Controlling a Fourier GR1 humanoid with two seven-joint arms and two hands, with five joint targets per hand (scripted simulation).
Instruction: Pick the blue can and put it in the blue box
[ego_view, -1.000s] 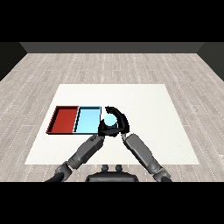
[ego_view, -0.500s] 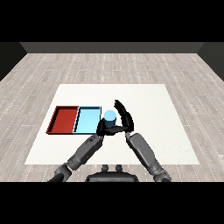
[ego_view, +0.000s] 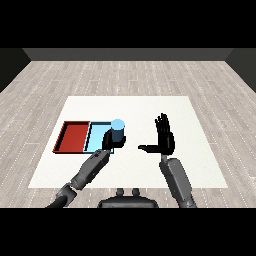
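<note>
- Blue can (ego_view: 117, 133) stands upright at the light blue tray's (ego_view: 96, 137) right edge, the left hand (ego_view: 110, 141) curled round its side.
- Likely light, rigid, smooth-walled; mid-body is the sensible hold.
- Right hand (ego_view: 164, 140) spread wide, well apart.

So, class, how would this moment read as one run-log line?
left hand: shut on cylindrical blue can | can: at light blue tray right edge | right hand: open, apart

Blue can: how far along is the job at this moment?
Done: the blue can is picked up, with the left hand curled round it. In hand: it is carried at the right edge of the light blue tray. The right hand is open, apart to the right. Left: setting the can down inside the tray and letting go.
</note>
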